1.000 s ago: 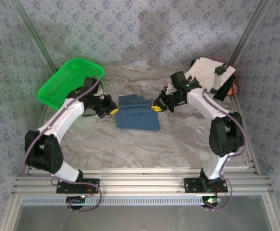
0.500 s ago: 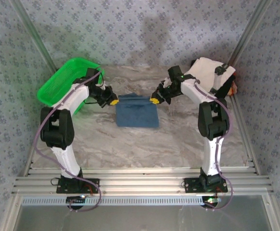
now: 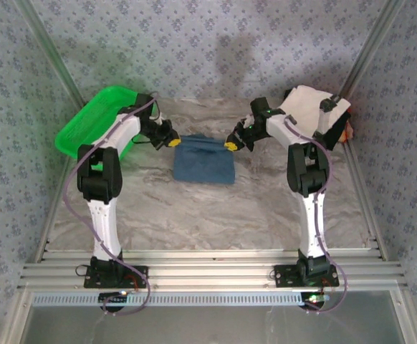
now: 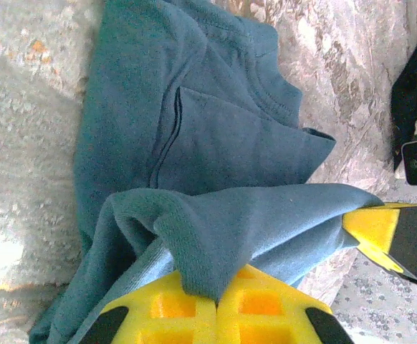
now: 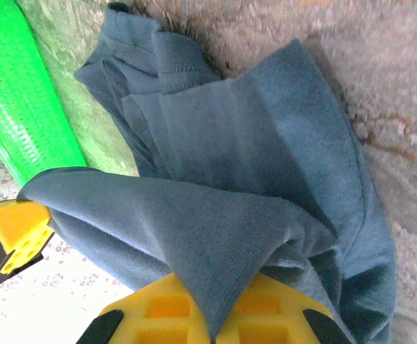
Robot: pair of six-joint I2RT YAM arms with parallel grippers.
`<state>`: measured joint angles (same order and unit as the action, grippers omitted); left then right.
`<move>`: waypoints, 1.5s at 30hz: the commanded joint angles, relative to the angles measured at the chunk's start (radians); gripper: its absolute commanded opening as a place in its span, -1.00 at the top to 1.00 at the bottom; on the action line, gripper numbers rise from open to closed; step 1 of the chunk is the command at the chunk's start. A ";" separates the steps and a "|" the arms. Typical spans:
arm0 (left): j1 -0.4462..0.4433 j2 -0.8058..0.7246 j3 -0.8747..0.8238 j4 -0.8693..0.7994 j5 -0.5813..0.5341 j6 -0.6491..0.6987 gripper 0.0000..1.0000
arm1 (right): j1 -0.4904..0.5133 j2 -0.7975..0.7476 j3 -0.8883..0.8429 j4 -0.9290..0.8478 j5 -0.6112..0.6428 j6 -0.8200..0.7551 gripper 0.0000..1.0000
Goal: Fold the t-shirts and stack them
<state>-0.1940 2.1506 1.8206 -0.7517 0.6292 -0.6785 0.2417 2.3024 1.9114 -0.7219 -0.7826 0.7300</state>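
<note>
Both arms had reached farther back than a moment earlier, drawing the blue shirt with them. It lay just right of the green basket. The left gripper and the right gripper each pinched a lifted corner of it. The folded shirts sat well to the basket's right.

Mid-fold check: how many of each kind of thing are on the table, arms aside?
blue shirt: 1
folded stack, white and black on top: 1 (shirts inside can't be counted)
green basket: 1
Total: 3
</note>
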 commanded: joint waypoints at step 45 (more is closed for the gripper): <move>-0.072 -0.111 -0.094 0.301 -0.022 -0.073 0.79 | 0.004 -0.038 -0.144 0.532 -0.028 0.181 0.96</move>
<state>-0.2638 2.0243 1.7100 -0.5377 0.5938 -0.7422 0.2531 2.2219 1.7363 -0.2504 -0.8238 0.8940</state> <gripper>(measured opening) 0.105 0.065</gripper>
